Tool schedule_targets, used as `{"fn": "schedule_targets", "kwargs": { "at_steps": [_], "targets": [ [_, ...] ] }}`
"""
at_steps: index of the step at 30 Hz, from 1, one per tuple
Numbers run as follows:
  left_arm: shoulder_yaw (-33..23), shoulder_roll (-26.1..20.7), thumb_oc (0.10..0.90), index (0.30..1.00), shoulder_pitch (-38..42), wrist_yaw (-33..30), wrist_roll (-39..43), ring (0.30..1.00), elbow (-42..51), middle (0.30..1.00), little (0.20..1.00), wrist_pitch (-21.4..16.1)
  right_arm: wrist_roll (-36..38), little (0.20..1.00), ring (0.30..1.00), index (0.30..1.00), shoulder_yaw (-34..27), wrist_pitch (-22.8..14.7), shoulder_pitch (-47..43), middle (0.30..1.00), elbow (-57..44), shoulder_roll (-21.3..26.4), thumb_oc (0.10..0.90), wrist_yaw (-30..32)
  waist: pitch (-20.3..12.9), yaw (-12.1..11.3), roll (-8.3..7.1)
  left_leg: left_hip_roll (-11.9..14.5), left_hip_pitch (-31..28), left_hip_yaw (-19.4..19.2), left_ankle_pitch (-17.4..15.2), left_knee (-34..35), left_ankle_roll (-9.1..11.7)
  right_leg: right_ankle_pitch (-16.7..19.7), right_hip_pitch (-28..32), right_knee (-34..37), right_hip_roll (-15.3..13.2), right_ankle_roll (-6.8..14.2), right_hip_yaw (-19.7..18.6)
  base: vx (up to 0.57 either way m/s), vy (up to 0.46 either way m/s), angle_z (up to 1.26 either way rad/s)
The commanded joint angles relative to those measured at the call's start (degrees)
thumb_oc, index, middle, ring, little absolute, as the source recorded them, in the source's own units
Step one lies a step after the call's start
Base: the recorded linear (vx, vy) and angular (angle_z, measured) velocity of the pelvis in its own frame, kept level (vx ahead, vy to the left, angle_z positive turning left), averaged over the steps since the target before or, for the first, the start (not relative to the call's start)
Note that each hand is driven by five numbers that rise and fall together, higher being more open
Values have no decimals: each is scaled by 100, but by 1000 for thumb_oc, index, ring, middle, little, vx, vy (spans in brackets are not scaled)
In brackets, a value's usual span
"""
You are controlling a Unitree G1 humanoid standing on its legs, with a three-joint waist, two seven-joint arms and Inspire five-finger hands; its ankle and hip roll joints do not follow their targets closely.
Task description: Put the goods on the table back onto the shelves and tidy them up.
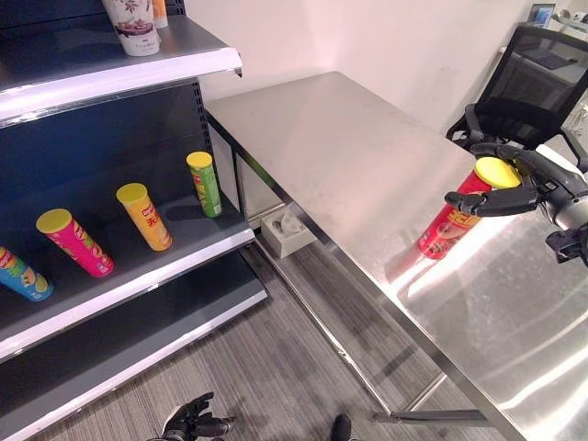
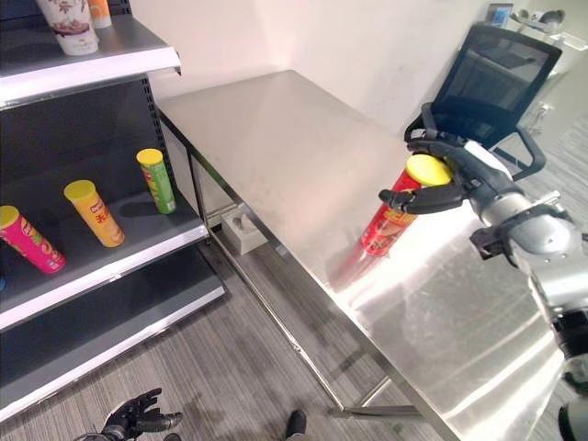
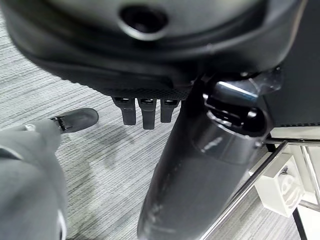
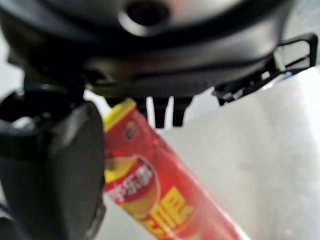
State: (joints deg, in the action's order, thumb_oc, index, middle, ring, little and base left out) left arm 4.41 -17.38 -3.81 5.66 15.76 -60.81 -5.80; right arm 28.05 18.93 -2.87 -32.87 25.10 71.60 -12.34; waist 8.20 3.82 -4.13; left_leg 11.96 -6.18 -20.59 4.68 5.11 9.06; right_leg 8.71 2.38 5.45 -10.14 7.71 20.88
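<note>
A red chip can [image 1: 453, 223] with a yellow lid stands upright on the steel table [image 1: 349, 156] near the front edge. My right hand [image 2: 459, 175] is closing on its top: the thumb crosses the front just under the lid and the fingers curl behind it. In the right wrist view the red can [image 4: 160, 190] runs out past the thumb [image 4: 55, 165]. My left hand [image 1: 193, 421] hangs low over the floor with relaxed fingers [image 3: 142, 112] and holds nothing.
The dark shelf unit [image 1: 138, 276] on the left carries a green can [image 1: 204, 184], an orange can [image 1: 145, 216], a pink can [image 1: 75, 242] and a blue can [image 1: 23, 274]. A patterned cup [image 1: 131, 23] stands on the top shelf. A black office chair [image 1: 533, 83] is behind the table. A white box [image 1: 287, 230] lies under it.
</note>
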Motion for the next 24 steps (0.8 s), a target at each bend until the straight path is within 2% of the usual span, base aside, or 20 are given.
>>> {"fn": "schedule_targets", "kwargs": {
  "at_steps": [1, 4, 11, 14, 15, 17, 19, 21, 24],
  "targets": [
    [340, -399, 800, 900, 386, 46, 140, 900, -35, 900, 900, -88, -81, 300, 300, 300, 252, -122, -1011, 300, 130, 591, 400, 71, -106, -224, -296, 82, -121, 45, -210, -11, 9, -174, 278, -45, -413, 489, 93, 0, 0, 0],
    [316, -410, 800, 900, 407, 39, 140, 900, -43, 900, 900, -81, -127, 300, 300, 300, 334, -104, -1077, 300, 122, 622, 400, 79, -105, -212, -292, 79, -123, 51, -209, -11, 9, -173, 286, -45, -414, 491, 96, 0, 0, 0],
    [220, -411, 800, 900, 466, -22, 188, 900, 22, 900, 900, -63, -431, 300, 300, 300, -150, -184, -885, 300, -267, 456, 400, 362, -111, -213, -261, 53, -128, 95, -210, -11, -12, -179, 336, -45, -439, 487, 136, -3, 1, 4],
    [118, -415, 800, 900, 465, -61, 246, 900, 56, 900, 900, -114, 38, 300, 300, 300, -863, -488, -606, 300, -855, 89, 400, 569, -119, -254, -226, 53, -130, 135, -217, -11, -26, -201, 392, -45, -440, 479, 190, 12, -19, 2],
    [75, -416, 800, 900, 470, -82, 261, 900, 78, 900, 900, -158, 612, 300, 300, 300, -1309, -794, -529, 300, -1259, -164, 400, 621, -117, -289, -188, 66, -143, 187, -225, -11, -20, -242, 453, -45, -422, 472, 241, 29, -45, 5],
    [24, -426, 800, 900, 456, -86, 293, 900, 147, 900, 900, -177, 899, 300, 300, 300, -1668, -1050, -525, 300, -1658, -473, 400, 714, -131, -350, -162, 82, -124, 243, -216, -11, -13, -281, 494, -45, -411, 455, 313, 25, -39, 10],
    [-14, -448, 800, 900, 442, -85, 326, 900, 199, 900, 900, -197, 882, 300, 300, 300, -1749, -1127, -581, 300, -1898, -545, 400, 776, -145, -381, -157, 83, -93, 278, -193, -11, -15, -293, 502, -45, -412, 444, 354, 7, -31, 17],
    [-69, -464, 800, 900, 404, -105, 385, 900, 179, 900, 900, -207, 1077, 300, 300, 300, -1897, -1355, -836, 300, -2225, -814, 400, 903, -176, -464, -119, 108, -64, 358, -172, -11, 0, -356, 553, -45, -381, 412, 438, 22, -56, 17],
    [-167, -478, 800, 900, 308, -140, 536, 900, 285, 900, 900, -225, 1002, 300, 300, 300, -1782, -1522, -1241, 300, -2919, -1216, 400, 999, -221, -614, -31, 192, -20, 499, -120, -11, 47, -477, 641, -45, -300, 341, 587, 18, -70, 33]
  ]
}}
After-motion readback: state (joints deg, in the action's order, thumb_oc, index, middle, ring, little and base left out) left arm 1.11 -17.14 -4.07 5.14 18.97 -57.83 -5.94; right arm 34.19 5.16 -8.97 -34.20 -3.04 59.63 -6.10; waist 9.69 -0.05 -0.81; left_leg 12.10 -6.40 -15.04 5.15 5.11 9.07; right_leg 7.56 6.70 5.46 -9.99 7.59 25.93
